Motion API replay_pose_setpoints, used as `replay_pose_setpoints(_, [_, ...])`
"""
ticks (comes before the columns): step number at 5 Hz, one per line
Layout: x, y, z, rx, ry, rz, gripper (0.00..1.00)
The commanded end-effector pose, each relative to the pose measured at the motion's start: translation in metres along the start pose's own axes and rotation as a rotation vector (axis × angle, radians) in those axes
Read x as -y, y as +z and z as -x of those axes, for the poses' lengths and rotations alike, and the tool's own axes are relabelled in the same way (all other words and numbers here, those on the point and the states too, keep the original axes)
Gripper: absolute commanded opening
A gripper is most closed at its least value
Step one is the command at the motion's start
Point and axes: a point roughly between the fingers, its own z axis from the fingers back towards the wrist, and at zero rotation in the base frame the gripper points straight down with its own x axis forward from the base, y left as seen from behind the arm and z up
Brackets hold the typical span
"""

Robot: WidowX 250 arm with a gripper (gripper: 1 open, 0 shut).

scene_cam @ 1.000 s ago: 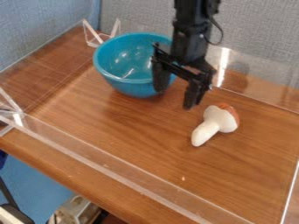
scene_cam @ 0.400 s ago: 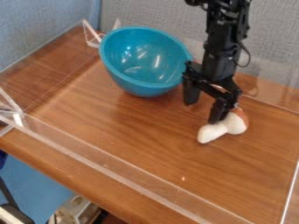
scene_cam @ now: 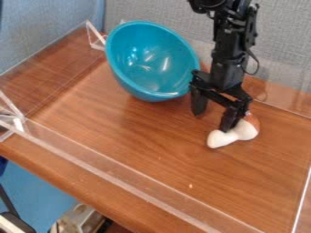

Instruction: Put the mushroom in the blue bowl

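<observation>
The mushroom (scene_cam: 230,136) lies on its side on the wooden table, cream stem toward the camera, its reddish-brown cap mostly hidden behind a finger. My gripper (scene_cam: 217,107) points straight down just above it, open, its black fingers (scene_cam: 195,101) spread over the cap end. Nothing is held between them. The blue bowl (scene_cam: 148,62) sits to the left and behind, tilted so its glossy inside faces the camera, right up against the gripper.
Low clear acrylic walls (scene_cam: 134,167) border the wooden table (scene_cam: 109,127) on all sides. Small clear brackets (scene_cam: 13,119) stand at the left corners. A blue-grey backdrop lies behind.
The gripper moved right and down from beside the bowl to just over the mushroom, staying open. The bowl now shows more fully. The mushroom has shifted a little to the right and turned.
</observation>
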Motion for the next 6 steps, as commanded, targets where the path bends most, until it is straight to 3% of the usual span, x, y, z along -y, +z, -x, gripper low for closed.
replay_pose_setpoints(1, [0.014, -0.009, -0.004, 0.031, 0.045, 0.001, 1.00])
replay_pose_setpoints(3, [0.043, -0.015, -0.005, 0.045, 0.079, 0.009, 1.00])
replay_pose_setpoints(6, [0.024, -0.018, -0.023, 0.049, -0.116, 0.010, 1.00])
